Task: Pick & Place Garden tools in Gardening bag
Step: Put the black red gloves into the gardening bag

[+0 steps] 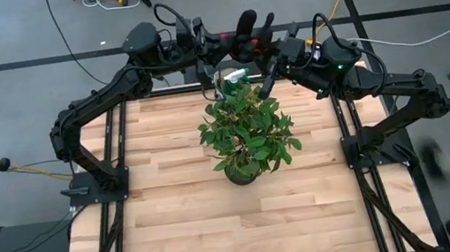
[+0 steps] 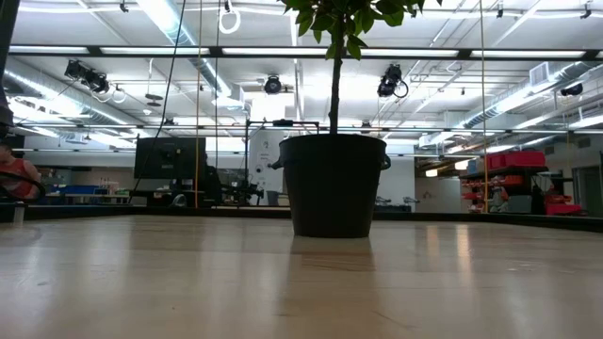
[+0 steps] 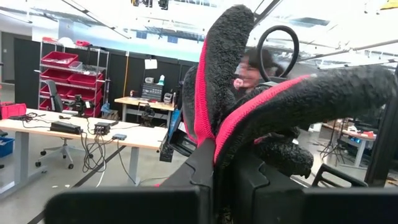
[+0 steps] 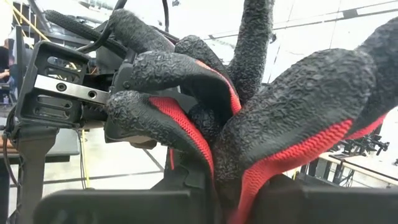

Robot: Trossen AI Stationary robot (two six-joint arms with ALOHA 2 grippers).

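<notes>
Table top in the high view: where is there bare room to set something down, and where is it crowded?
Bare wood lies either side of the potted plant and across the table's near half. It is crowded at the far edge: the left gripper and right gripper both clamp a red-and-black glove there above the foliage.

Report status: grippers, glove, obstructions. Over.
Left gripper and right gripper both shut on red-and-black glove, above table's far edge. Potted plant directly below.

a light wooden counter (image 1: 184, 212) of butcher-block planks carries a leafy potted plant (image 1: 246, 132) in a dark pot (image 2: 334, 184), standing upright toward the counter's far edge; the boards around the pot lie bare.
</notes>
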